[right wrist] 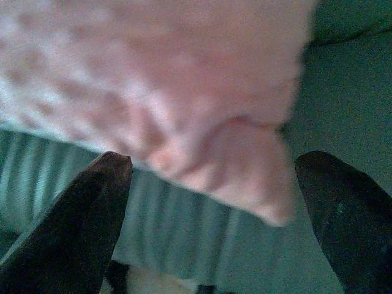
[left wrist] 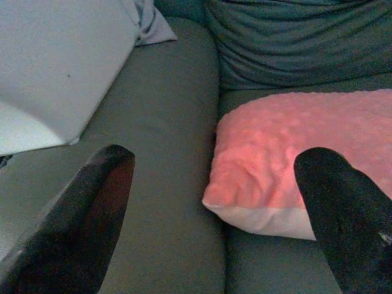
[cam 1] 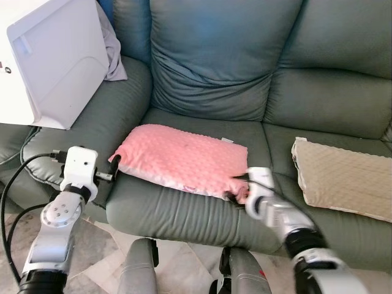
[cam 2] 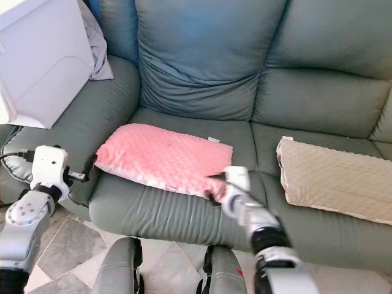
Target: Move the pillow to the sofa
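- The pink pillow (cam 1: 184,158) is lying flat on the left seat cushion of the grey-green sofa (cam 1: 214,55), long side running slightly diagonal, with its near edge close to the front of the cushion.
- It's got a bumpy dotted texture on top and a white underside peeking out along the edge.
- The left gripper (cam 1: 114,168) sits right at the pillow's left corner, by the gap between the seat and the armrest. In the left wrist view its fingers (left wrist: 92,214) are spread wide: one over the armrest side, the other over the pillow's edge. Nothing is pinched between them.
- The right gripper (cam 1: 237,185) is at the pillow's near right corner. The right wrist view is blurry, but the two fingers (right wrist: 86,214) stand well apart with the pillow's corner drooping between them. Looks open to me, not clamped on the fabric.
- Both silver arms reach in from the bottom of the head views, one on each end of the pillow.
- A beige pillow (cam 1: 343,177) with the same kind of dotted texture lies on the next seat cushion to the right, well apart from the pink one.
- A white box-like thing (cam 1: 55,61) is propped on the left armrest, with a bit of greyish cloth (cam 1: 113,55) tucked behind it.
- A black cable (cam 1: 18,177) loops by the left arm, and there's tiled floor (cam 1: 184,269) in front of the sofa.
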Controlling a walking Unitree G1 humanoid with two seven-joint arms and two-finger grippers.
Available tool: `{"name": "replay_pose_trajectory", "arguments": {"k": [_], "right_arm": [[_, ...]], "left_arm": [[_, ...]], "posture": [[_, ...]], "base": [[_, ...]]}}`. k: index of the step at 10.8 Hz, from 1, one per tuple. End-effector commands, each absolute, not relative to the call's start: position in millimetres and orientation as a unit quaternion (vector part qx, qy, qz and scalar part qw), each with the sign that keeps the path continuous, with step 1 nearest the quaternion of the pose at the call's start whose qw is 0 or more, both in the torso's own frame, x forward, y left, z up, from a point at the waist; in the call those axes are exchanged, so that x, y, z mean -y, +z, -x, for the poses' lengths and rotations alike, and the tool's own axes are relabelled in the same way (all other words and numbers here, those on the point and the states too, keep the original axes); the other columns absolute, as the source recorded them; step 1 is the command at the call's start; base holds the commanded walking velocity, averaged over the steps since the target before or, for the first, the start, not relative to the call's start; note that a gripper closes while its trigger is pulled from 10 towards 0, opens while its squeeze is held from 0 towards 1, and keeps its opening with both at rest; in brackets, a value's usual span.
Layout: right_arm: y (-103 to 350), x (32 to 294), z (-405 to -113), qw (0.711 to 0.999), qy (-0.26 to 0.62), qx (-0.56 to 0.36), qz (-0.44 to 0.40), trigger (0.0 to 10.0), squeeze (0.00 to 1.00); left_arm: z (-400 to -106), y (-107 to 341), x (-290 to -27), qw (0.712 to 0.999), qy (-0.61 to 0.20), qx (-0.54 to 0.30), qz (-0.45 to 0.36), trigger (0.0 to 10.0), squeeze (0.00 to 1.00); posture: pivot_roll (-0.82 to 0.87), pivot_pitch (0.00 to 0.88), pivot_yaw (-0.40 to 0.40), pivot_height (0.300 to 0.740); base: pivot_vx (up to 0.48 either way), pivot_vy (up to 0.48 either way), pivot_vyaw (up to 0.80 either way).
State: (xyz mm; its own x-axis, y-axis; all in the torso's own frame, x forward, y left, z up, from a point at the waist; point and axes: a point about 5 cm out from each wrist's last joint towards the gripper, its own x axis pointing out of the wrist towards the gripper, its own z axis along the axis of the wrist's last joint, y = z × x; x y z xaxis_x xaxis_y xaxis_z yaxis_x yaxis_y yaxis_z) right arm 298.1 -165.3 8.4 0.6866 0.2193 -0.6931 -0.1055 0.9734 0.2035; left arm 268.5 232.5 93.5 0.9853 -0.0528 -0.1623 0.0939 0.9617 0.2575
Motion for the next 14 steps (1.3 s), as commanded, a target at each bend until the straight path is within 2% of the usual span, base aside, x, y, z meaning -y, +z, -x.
{"name": "replay_pose_trajectory", "arguments": {"k": [1,6,9,11,14], "right_arm": [[12.5,168.6,-302.7,0.919,0.080,-0.378,-0.074,10.0,1.00],[8.3,197.5,-302.6,0.918,0.000,-0.386,-0.085,10.0,1.00],[7.9,215.1,-300.7,0.921,-0.027,-0.383,-0.065,10.0,1.00],[7.6,220.2,-299.6,0.922,-0.033,-0.382,-0.057,10.0,1.00],[17.6,216.8,-301.8,0.940,-0.033,-0.338,-0.007,10.0,1.00]], "left_arm": [[-267.2,97.2,-233.2,0.987,-0.039,-0.078,-0.137,10.0,0.00],[-265.0,99.0,-232.2,0.985,-0.042,-0.094,-0.140,10.0,0.00],[-258.9,97.5,-232.0,0.983,-0.046,-0.106,-0.139,10.0,0.00],[-258.9,98.9,-231.4,0.983,-0.047,-0.106,-0.140,10.0,0.00],[-267.7,101.0,-228.7,0.985,-0.044,-0.099,-0.133,10.0,0.00]], "posture": [[0.08,0.028,-0.044,0.638],[0.09,0.030,-0.040,0.638],[0.10,0.065,-0.033,0.638],[0.10,0.070,-0.032,0.638],[0.07,0.034,-0.034,0.638]], "base": [[0.000,0.000,0.00],[0.000,0.000,0.00],[0.000,0.000,0.00],[0.000,0.000,0.00],[0.000,0.000,0.00]]}}
